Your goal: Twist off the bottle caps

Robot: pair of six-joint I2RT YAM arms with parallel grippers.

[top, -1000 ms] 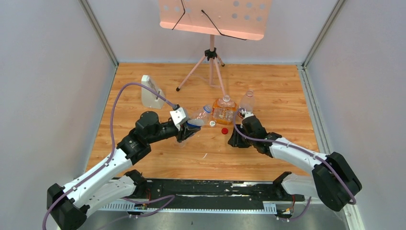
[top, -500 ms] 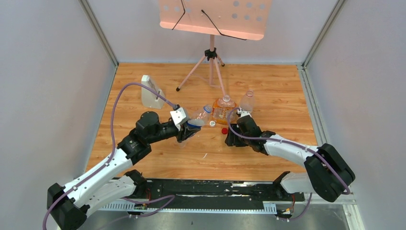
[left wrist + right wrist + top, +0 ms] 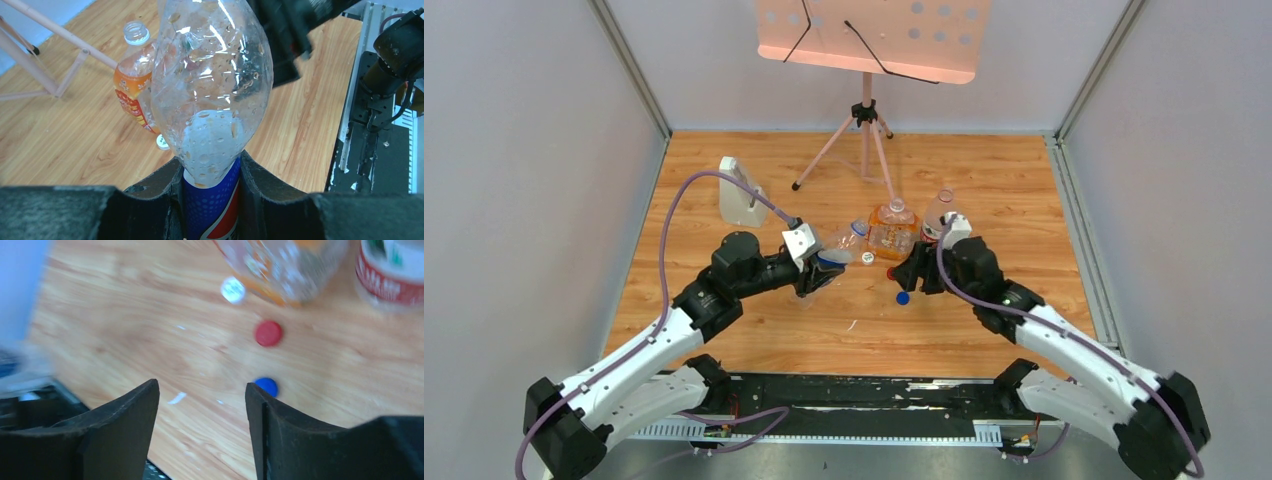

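Left pincer [image 3: 211, 192] is clamped tight on the Pepsi bottle [image 3: 210, 100], one finger pressing each side of the blue label. From above, the bottle's long axis runs diagonally from this pincer away and to the right. Its neck end points toward the orange-labelled bottle [image 3: 891, 232] and its base end sticks out past the fingers on the near side. It is tilted, not upright, and I cannot tell whether its mouth is bare.

Across from it, the right pincer [image 3: 202, 405] hangs over the table [image 3: 754, 330] with its fingers well apart and nothing between them. In the right wrist view the blue cap [image 3: 266, 386] lies flat on the wood, just beside the inner edge of one finger. From above it lies on the near side of that pincer. Beyond it lies the red cap [image 3: 268, 333], apart from it. Farther still is the white cap [image 3: 233, 290], near the foot of the orange-labelled bottle.

That squat bottle stands upright with its neck open, long axis vertical. The red-white-green bottle [image 3: 940, 215] stands upright just to its right. A whitish jug [image 3: 739, 192] stands upright at the far left, and a music stand [image 3: 869, 40] rises at the back edge.
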